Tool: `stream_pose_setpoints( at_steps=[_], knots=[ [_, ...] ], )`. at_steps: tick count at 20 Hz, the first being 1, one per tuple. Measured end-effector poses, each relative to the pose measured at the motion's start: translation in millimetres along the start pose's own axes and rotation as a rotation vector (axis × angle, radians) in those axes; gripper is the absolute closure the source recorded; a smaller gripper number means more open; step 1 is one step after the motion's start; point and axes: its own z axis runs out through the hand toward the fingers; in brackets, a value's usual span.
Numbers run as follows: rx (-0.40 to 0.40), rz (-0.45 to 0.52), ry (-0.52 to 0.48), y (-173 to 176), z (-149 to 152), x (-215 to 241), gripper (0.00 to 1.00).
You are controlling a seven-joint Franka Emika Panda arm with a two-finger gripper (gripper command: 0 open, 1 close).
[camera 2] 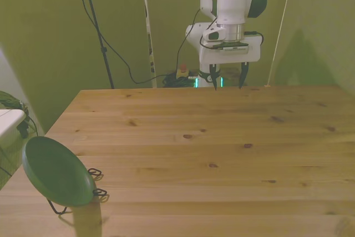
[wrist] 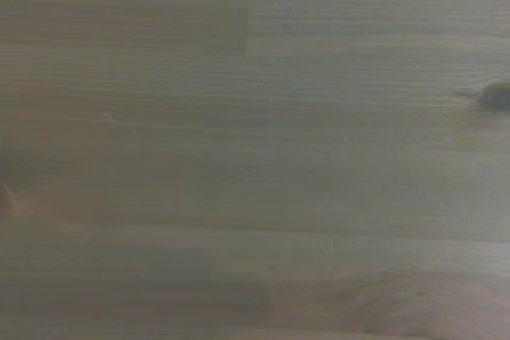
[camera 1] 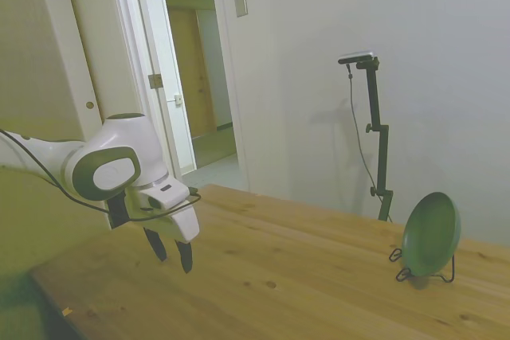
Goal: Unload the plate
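The sage-green plate (camera 1: 431,233) stands on edge, leaning in a thin black wire stand (camera 1: 424,275) at the far right end of the table in the side view. In the front view the plate (camera 2: 54,171) sits near the table's front corner on the front view's left, on the wire stand (camera 2: 95,182). My gripper (camera 1: 172,254) hangs above the opposite end of the table, far from the plate, open and holding nothing. In the front view the gripper (camera 2: 228,83) hovers over the table's far edge. The wrist view shows only bare wood (wrist: 255,149).
The wooden table (camera 2: 211,148) stretches between gripper and plate. An open doorway (camera 1: 195,85) lies behind the arm in the side view. Cables and a pole (camera 2: 147,26) stand behind the table's far edge.
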Motion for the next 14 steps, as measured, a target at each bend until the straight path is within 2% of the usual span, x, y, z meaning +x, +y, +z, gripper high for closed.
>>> stream_pose_setpoints(
  at_steps=[4,8,14],
  knots=[
    [0.026,0.037,-0.001,3,-8,14,0.00],
    [0.052,0.110,0.049,8,-33,66,0.00],
    [0.050,0.216,0.096,11,-44,149,0.00]
  ],
)
